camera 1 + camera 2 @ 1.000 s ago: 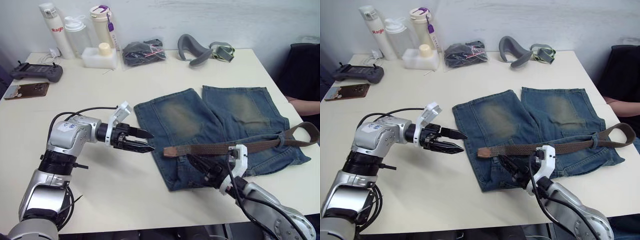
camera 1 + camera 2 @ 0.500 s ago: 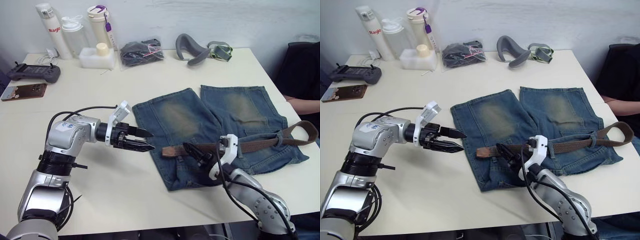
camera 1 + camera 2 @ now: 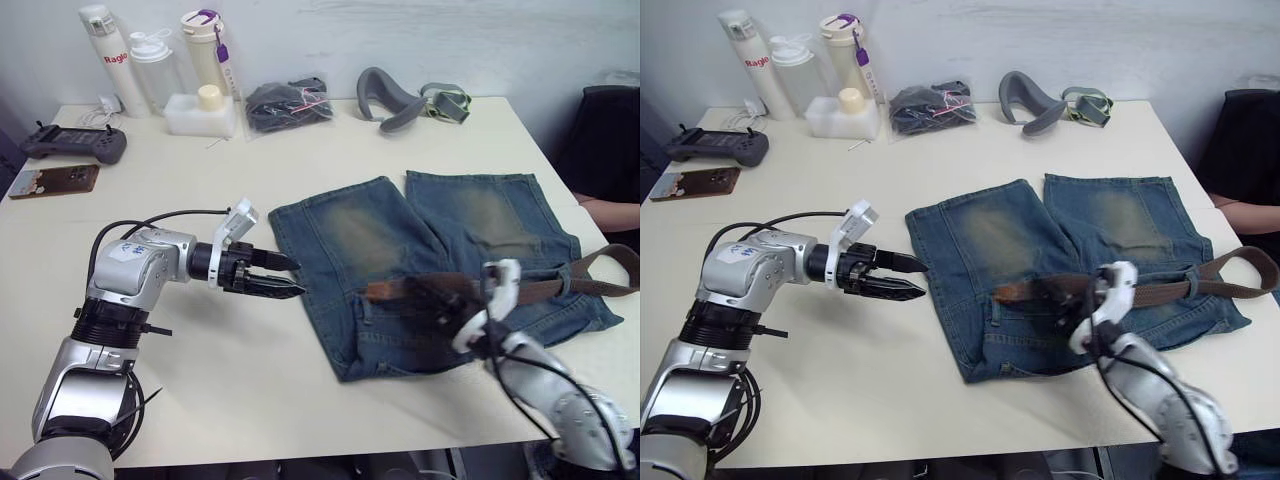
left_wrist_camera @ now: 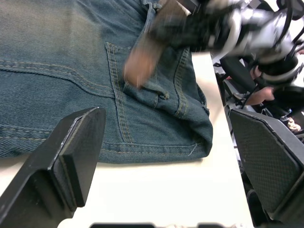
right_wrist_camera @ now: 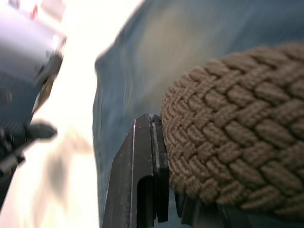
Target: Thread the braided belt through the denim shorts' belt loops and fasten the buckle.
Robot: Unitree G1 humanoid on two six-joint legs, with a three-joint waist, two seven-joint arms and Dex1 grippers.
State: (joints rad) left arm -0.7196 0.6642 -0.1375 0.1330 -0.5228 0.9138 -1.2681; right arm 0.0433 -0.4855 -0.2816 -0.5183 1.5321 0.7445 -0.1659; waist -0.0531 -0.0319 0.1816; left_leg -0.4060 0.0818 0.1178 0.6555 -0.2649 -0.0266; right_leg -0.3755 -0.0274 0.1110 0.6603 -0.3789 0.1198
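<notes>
The denim shorts lie flat on the table, waistband toward me. Across the waistband lies the braided belt, its tan end over the left pocket and its far end looped off the shorts' right edge. My right gripper is shut on the belt just behind the tan end; the woven strap presses against one finger. My left gripper hovers open just left of the shorts, its fingers wide apart and pointing at the pocket. A belt loop holds the strap at the right.
Along the back edge stand bottles, a white box, a dark bundle in a clear bag and a grey padded strap. A controller and a phone lie far left. A person's arm shows at the right.
My right gripper has closed on the belt and drawn its tan end to the right over the waistband. The left arm has barely moved.
</notes>
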